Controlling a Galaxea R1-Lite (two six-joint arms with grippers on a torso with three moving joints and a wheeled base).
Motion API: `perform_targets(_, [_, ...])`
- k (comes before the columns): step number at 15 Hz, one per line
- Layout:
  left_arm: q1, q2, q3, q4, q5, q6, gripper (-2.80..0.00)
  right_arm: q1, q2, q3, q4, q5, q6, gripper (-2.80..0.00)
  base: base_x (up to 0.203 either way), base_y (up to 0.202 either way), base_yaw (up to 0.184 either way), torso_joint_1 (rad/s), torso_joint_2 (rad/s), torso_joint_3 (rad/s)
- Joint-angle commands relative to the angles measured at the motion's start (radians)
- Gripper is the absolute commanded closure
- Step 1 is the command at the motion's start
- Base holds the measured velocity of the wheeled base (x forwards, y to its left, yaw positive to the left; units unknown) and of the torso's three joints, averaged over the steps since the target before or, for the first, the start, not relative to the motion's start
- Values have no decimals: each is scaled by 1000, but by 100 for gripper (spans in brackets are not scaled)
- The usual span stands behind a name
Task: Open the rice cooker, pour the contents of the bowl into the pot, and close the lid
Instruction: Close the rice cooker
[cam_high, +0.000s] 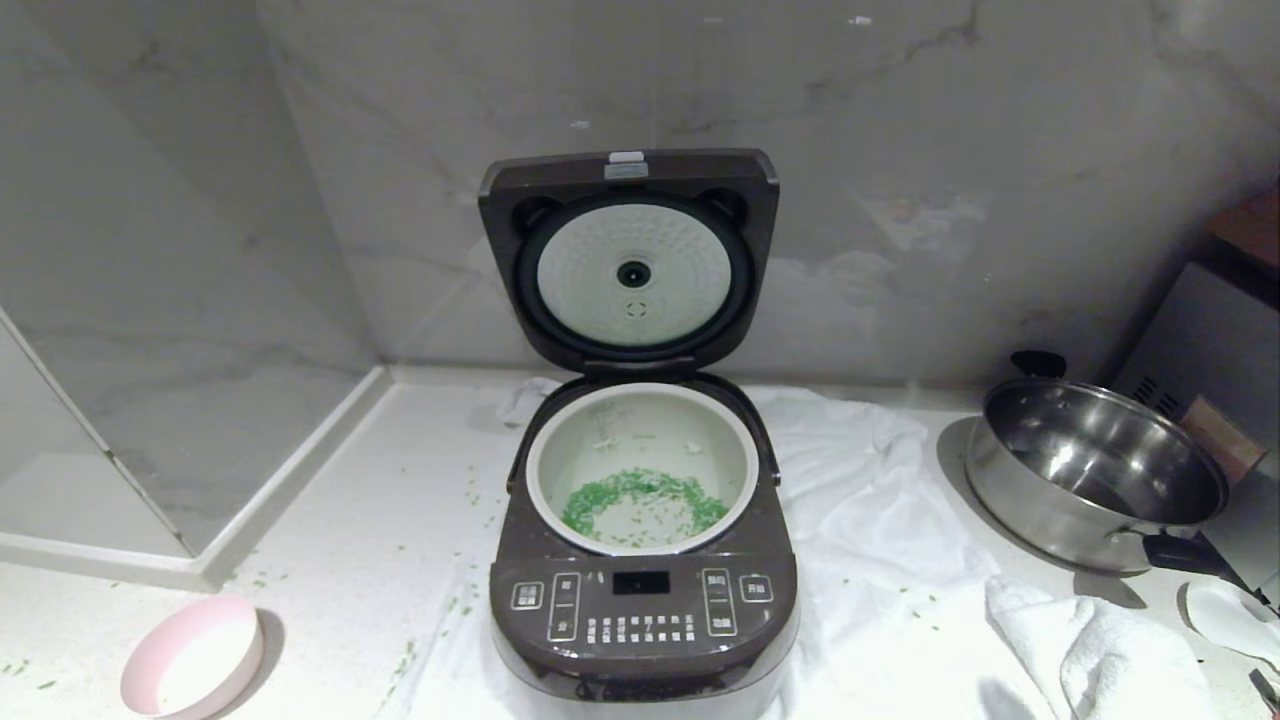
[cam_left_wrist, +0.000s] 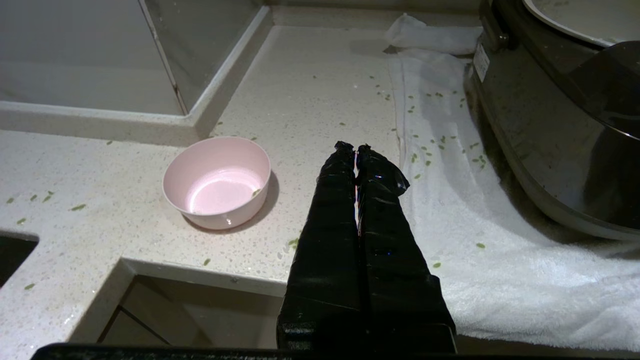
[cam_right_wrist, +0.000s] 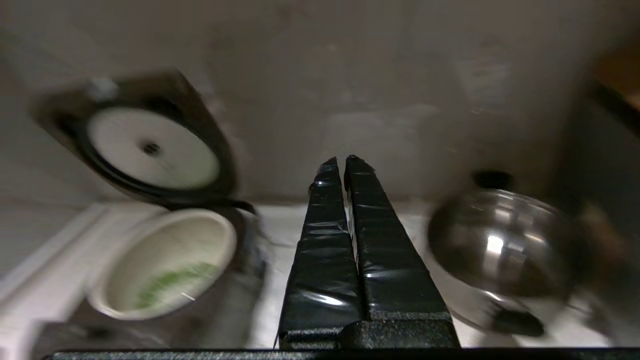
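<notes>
Both our grippers are pressed shut and hold nothing: the left gripper (cam_left_wrist: 356, 148) near the empty bowl (cam_high: 192, 657) at the near left, the right gripper (cam_right_wrist: 343, 161) between the rice cooker (cam_high: 643, 590) and pan (cam_high: 1095, 472). Green bits (cam_high: 642, 502) lie in the pot (cam_high: 640, 400); the lid (cam_high: 628, 255) stands open.

Left gripper (cam_left_wrist: 356, 149): black-wrapped fingers (cam_left_wrist: 332, 210) pressed together along their length, holding nothing, pointing forward and slightly down from the near left of the scene. Right gripper (cam_right_wrist: 339, 161): fingers (cam_right_wrist: 385, 240) likewise together, nothing between them, raised and aimed toward the far wall. Neither arm appears in the head view.
</notes>
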Motion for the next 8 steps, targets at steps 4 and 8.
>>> perform_targets(4, [0, -2, 1, 0, 2, -9, 0, 0, 575, -498, 1, 170, 238, 0, 0, 0, 0, 0, 0, 0])
perform_targets(8, [0, -2, 1, 0, 23, -27, 0, 11, 811, -834, 95, 332, 369, 0, 0, 0, 0, 0, 0, 0])
